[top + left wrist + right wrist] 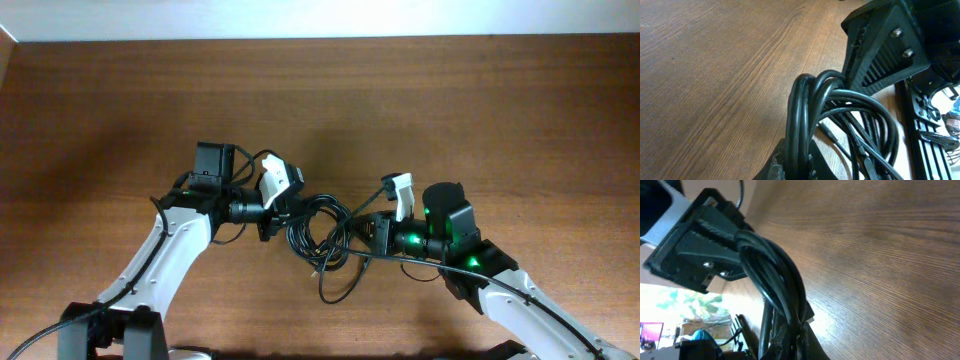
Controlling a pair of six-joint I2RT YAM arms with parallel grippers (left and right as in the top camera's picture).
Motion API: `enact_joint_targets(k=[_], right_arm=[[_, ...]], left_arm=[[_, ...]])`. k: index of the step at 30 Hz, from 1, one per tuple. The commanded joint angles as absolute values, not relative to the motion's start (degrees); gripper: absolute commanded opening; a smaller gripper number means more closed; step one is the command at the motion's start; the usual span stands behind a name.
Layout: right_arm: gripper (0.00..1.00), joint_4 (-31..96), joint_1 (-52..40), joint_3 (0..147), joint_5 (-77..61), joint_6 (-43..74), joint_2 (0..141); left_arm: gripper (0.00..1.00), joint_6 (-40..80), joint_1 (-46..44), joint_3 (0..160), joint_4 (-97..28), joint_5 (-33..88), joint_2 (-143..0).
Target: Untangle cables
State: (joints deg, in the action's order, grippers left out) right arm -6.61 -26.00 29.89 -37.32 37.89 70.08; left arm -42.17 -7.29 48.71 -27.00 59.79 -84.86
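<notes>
Cables (320,207) — one black tangle of loops — hang above mid-tabletop (450,90), strung between the two hands. Left hand (272,212) clamps the tangle's left edge. Its wrist view shows a thick bundle of strands pressed between the two fingers (880,55). Right hand (368,233) is shut at the right edge — in its wrist view several strands run together past its fingers (695,250). A loose loop trails from the tangle toward the near edge of the tabletop. Both arms angle inward from the near corners; the hands are near each other but apart.
</notes>
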Motion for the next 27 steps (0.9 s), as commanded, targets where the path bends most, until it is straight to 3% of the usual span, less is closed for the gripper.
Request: enact_joint_targets(k=[1, 6, 8, 10, 11, 17, 23, 27], right_arm=[[0.04, -5.3, -26.2, 29.6, -30.8, 40.9, 71.4], [0.06, -9.1, -26.2, 29.6, -37.6, 38.6, 71.4], [0.38, -18.7, -26.2, 29.6, -49.5, 34.7, 71.4], [0.54, -23.1, -26.2, 29.6, -54.1, 34.7, 71.4], [0.58, -25.9, -26.2, 29.6, -56.1, 35.0, 71.4], [0.61, -32.3, -25.9, 29.6, -59.9, 38.2, 71.4], [0.61, -24.8, -19.0, 29.6, -60.1, 43.6, 71.4], [0.61, -24.8, -19.0, 29.6, -60.4, 43.6, 71.4]], left_arm=[[0.00, -41.2, -7.4, 49.6, -26.9, 67.9, -83.9], [0.00, -41.2, -7.5, 49.6, -26.9, 68.0, -83.9], [0.00, -41.2, -7.4, 49.6, -26.9, 69.2, -83.9], [0.00, -41.2, -7.4, 49.6, -26.9, 70.8, -83.9], [0.00, -41.2, -7.4, 49.6, -27.1, 71.3, -83.9], [0.00, -42.4, -3.0, 49.6, -28.9, 74.6, -83.9], [0.00, -53.5, 0.9, 49.5, -35.7, 82.1, -83.9], [0.00, -53.7, 0.9, 49.5, -35.9, 83.1, -83.9]])
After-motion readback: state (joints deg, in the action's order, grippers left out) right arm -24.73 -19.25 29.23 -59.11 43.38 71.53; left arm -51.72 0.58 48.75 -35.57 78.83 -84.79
